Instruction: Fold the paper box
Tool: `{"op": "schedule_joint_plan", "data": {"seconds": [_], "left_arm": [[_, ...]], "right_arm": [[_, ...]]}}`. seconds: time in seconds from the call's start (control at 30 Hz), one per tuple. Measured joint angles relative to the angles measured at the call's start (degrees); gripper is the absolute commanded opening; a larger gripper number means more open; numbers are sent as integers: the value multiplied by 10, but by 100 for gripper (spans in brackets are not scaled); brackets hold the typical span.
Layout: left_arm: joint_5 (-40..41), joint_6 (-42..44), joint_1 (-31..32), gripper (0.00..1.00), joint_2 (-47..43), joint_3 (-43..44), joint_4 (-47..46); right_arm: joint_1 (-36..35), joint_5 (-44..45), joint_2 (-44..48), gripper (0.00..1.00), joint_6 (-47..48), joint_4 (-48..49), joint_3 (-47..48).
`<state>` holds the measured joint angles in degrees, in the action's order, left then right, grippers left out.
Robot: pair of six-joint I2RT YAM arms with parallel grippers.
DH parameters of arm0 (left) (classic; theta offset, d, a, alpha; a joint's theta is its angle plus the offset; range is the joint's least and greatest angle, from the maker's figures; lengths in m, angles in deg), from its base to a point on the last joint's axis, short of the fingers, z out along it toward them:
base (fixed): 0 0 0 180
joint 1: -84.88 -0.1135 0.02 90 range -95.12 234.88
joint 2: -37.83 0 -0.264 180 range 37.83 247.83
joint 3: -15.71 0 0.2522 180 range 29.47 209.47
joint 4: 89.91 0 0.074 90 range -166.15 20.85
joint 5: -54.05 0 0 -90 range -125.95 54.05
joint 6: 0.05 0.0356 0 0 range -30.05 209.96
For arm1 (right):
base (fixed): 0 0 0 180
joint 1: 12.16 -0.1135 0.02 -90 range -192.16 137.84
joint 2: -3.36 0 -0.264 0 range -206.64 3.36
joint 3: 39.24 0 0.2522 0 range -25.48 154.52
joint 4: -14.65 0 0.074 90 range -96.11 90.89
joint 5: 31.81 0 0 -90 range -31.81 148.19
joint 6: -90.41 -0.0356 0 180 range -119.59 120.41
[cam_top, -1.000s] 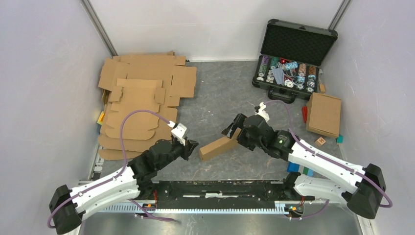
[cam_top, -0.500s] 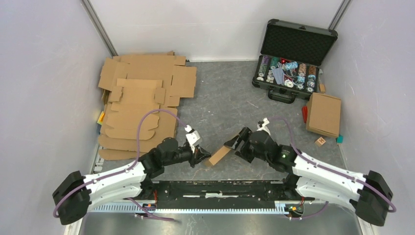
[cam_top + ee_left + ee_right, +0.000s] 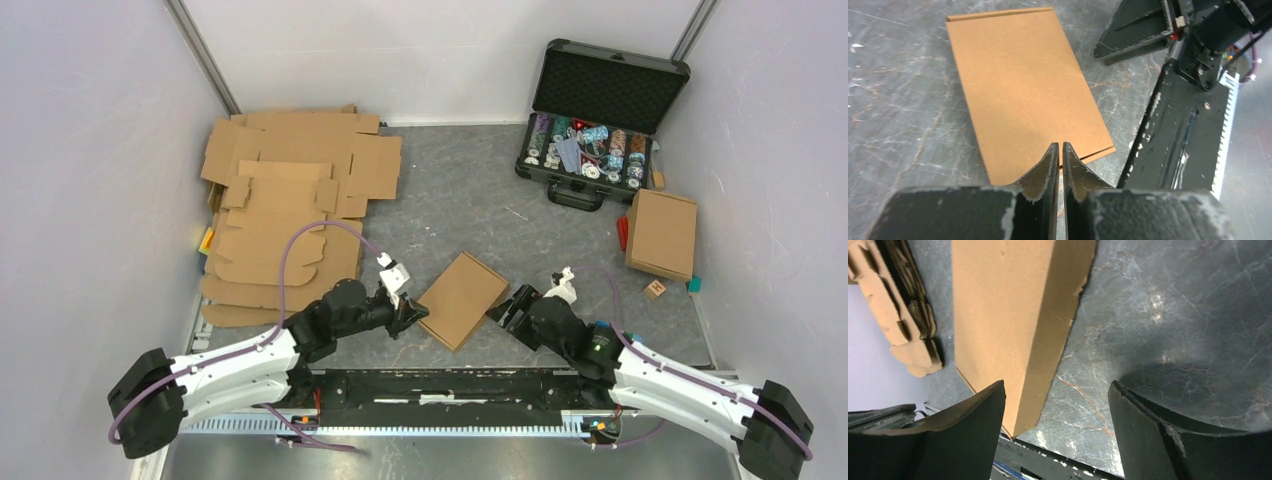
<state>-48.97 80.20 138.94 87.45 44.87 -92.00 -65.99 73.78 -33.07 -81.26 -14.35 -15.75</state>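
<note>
cardboard box [image 3: 462,298] between left gripper [image 3: 1058,146] — tips together — and right gripper [image 3: 1055,387], spread; only right wrist shows its side face.

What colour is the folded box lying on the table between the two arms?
The folded box is plain tan-brown cardboard, clearest in the left wrist view.

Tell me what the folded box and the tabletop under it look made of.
Folded box: brown cardboard, matte, rough cut edge in the right wrist view. Tabletop: dark grey, marble-like veining, slight sheen from glare; stone or printed mat, cannot tell.
</note>
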Motion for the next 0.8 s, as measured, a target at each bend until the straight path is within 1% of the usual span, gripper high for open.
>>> {"op": "schedule_joint_plan", "data": {"seconds": [0.07,0.1,0.17,0.2,0.23,0.27,0.37,0.43,0.53,0.57,0.67,0.7,0.8], "left_arm": [[25,0,0,13,-11,0,4],[37,0,0,14,-16,0,7],[61,-1,-1,19,-24,0,12],[74,-3,-2,24,-28,-1,14],[88,-6,-4,29,-32,-1,17],[103,-15,-8,37,-34,-2,21],[140,-53,-18,66,-32,-1,38],[155,-90,-23,76,-26,5,70],[164,-160,-23,77,-22,19,127],[168,-191,-24,75,-22,25,152],[168,-265,-24,61,-33,31,202],[162,-289,-24,57,-39,31,214],[138,-355,-23,56,-56,26,227]], "right_arm": [[0,7,16,79,15,12,-6],[0,10,22,81,21,21,-11],[0,12,33,88,36,47,-27],[0,13,35,92,47,56,-33],[0,16,34,95,66,61,-34],[0,21,31,97,83,63,-31],[0,62,-3,97,157,19,23],[4,89,-44,97,246,-10,90],[14,96,-100,95,396,-14,179],[20,90,-117,94,443,-12,202],[55,59,-165,86,559,-9,241],[69,47,-181,84,591,-7,246],[105,9,-228,71,664,-5,247]]}}
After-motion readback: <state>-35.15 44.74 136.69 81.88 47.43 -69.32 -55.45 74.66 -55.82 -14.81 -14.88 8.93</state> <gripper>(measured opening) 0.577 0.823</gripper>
